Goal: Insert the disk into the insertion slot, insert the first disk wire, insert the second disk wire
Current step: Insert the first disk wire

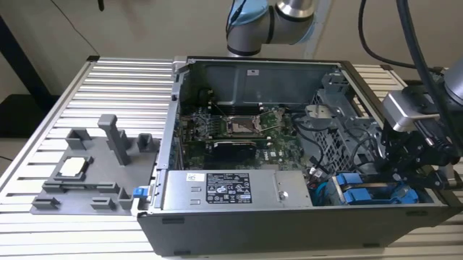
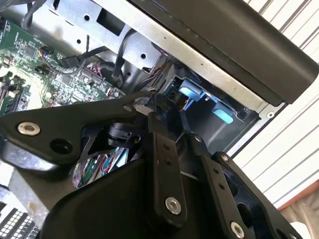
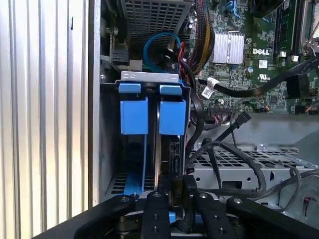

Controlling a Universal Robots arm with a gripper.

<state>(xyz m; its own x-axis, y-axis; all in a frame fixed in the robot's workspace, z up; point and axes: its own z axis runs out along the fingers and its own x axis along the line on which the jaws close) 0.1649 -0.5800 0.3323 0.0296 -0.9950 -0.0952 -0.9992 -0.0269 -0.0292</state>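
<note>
Pincer (image 3: 174, 193) is nearly shut and opening; the blue-framed disk (image 3: 172, 117) is seated just ahead of it.

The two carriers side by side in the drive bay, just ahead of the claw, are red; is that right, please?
Not quite: the two carriers are blue, not red, as the first wrist view shows. They do stand side by side in the drive bay, just ahead of the claw.

Disk (image 3: 172, 117) blue-framed; seated in grey insertion slot (image 3: 149, 76).
</note>
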